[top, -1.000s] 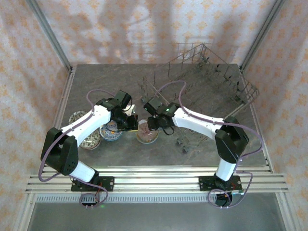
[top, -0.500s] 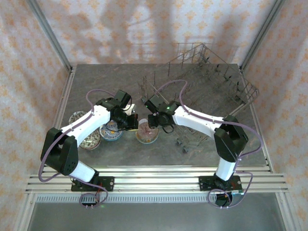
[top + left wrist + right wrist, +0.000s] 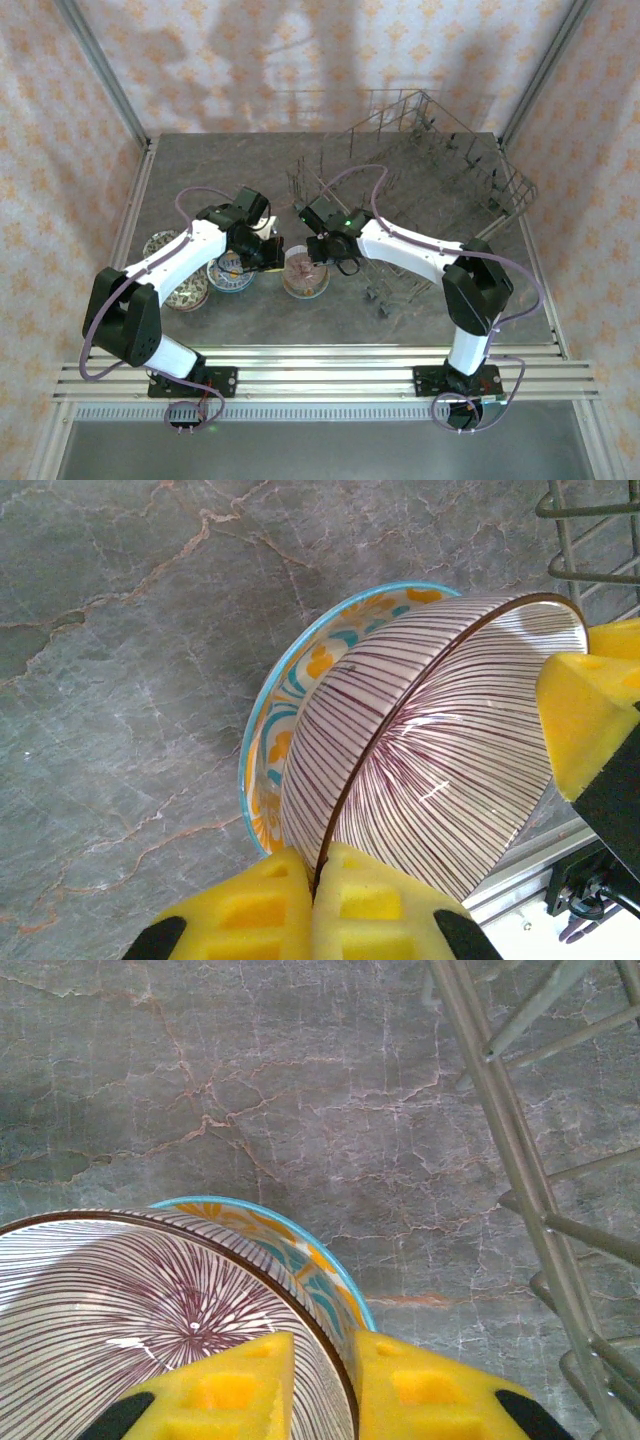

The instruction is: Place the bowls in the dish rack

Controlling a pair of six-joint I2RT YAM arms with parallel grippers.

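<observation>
The striped bowl (image 3: 440,750) is hanging tilted on edge over the blue-rimmed bowl (image 3: 300,670) on the desk (image 3: 120,630), near the dish rack (image 3: 500,180) and not in it. The left claw (image 3: 315,880) is clamping its rim. The right claw (image 3: 322,1355) is straddling the rim opposite, pads close; cannot tell if it is pinching. Looks like a handover: the right should be gripping firmly before the left is letting go, then lifting clear of the lower bowl.

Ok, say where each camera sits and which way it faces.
Top external: above and behind the bases, looking down on both arms and the dish rack.
Left wrist: faces down; left gripper pinches the rim of the striped bowl.
Right wrist: faces down; right gripper straddles that rim.
Shared: both wrist views show the striped bowl over the blue-rimmed bowl.
</observation>
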